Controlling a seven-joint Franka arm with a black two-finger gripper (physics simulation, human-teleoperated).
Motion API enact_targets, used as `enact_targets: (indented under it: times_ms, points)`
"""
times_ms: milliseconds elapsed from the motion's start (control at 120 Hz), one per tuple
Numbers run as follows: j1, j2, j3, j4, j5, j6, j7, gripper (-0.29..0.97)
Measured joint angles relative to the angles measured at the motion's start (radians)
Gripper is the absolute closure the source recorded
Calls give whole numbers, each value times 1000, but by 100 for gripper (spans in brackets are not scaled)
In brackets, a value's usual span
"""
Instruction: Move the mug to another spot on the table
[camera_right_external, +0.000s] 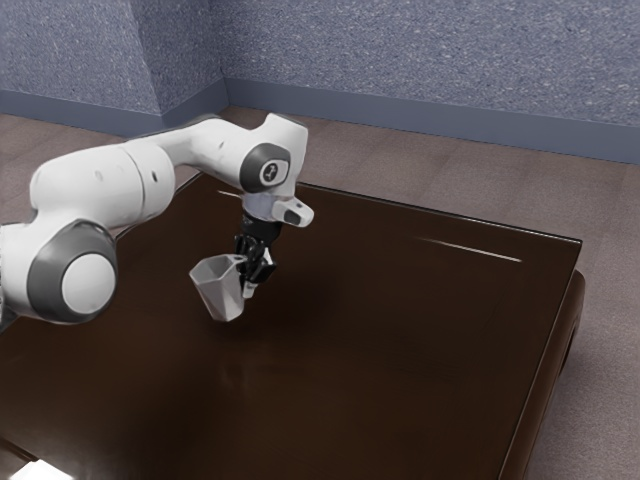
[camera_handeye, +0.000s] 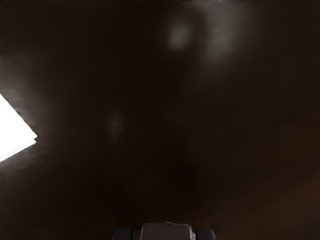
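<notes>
Pale grey tapered mug (camera_right_external: 220, 285) hangs tilted, clear of the dark brown glossy table (camera_right_external: 420, 330), over its middle and toward the far edge. The black two-finger gripper (camera_right_external: 255, 268) pinches it by the handle at its side. My judgement: such an off-centre hold could let it swing or slip, and setting it down tilted could tip it over.

Arm (camera_right_external: 130, 190): glossy white shells, fat rounded links. Joint caps (camera_right_external: 70, 272) are mid-grey discs with a paler centre, one large and one smaller with a dark ring. Pale grey collar (camera_right_external: 262, 207) under the last white link. Small white nub (camera_right_external: 296, 212) off its side with a dark dot, maybe a button, hard to read. Gripper (camera_right_external: 252, 282) black, angular body, two short fingers.
</notes>
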Motion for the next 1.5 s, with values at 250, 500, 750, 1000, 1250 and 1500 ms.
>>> enact_targets:
  times_ms: [250,500,750,1000,1250,1500]
  points:
    - [-2,23,-13,23,4,-6,-28,70]
    - [15,34,-12,24,5,0,-46,70]
    - [46,51,-14,37,4,12,-55,69]
    - [65,64,-15,38,1,29,-55,68]
    - [71,67,-19,35,-15,37,-54,43]
    - [64,57,-22,37,-23,70,-58,13]
